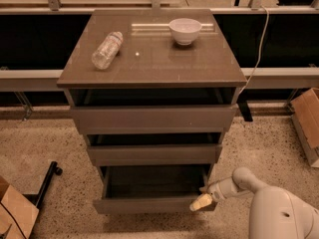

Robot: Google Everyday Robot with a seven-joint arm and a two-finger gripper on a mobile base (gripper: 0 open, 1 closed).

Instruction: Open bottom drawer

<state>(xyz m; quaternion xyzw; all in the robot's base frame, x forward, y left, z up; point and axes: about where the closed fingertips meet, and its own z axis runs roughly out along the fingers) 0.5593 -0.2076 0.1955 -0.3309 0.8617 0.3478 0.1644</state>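
Observation:
The bottom drawer (149, 204) is the lowest of three grey-brown fronts in the cabinet. It stands pulled out, and its dark inner box (154, 180) shows from above. My gripper (202, 201) is at the drawer front's right end, touching or just beside its corner. The white arm (279, 213) reaches in from the lower right. The middle drawer (153, 154) and top drawer (152, 118) stand slightly pulled out above it.
A clear plastic bottle (106, 50) lies on the cabinet top (149, 68), and a white bowl (185, 30) stands at its back. A cardboard box (306, 121) is on the floor at right, another (15, 213) at lower left beside a black wheeled leg (47, 178).

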